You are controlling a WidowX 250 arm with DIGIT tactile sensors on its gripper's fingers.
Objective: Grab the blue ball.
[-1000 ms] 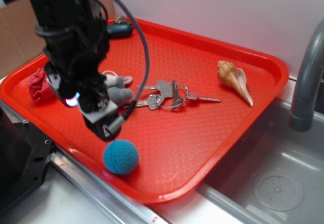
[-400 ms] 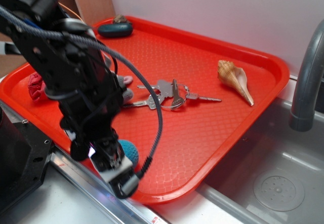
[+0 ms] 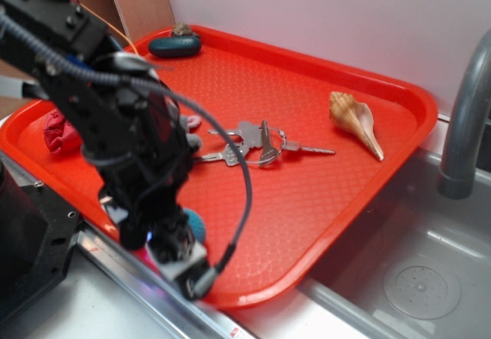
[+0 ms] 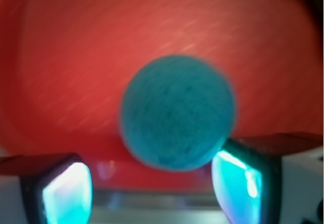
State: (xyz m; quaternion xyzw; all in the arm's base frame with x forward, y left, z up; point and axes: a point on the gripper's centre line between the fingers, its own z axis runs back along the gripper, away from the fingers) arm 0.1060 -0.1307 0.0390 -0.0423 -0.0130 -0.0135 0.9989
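The blue ball (image 4: 177, 112) is a round teal ball with a dimpled surface, lying on the red tray (image 4: 76, 46) near its front rim. In the wrist view it fills the middle, just ahead of my open gripper (image 4: 154, 188). The right fingertip (image 4: 243, 181) sits close against the ball's lower right side, while the left fingertip (image 4: 66, 191) stands well apart from it. From the exterior view my gripper (image 3: 175, 251) hangs low over the tray's front edge, and only a sliver of the ball (image 3: 195, 224) shows behind the arm.
On the red tray (image 3: 399, 93) lie a bunch of keys (image 3: 257, 146), a seashell (image 3: 357, 122), a dark teal pebble (image 3: 175, 44) at the back and a red crumpled thing (image 3: 57, 132) at the left. A grey faucet (image 3: 468, 116) and sink (image 3: 422, 278) stand to the right.
The arm has come forward and down from above the grey plush to the tray's front edge. The ball, fully visible a second ago, is now mostly covered by the gripper.
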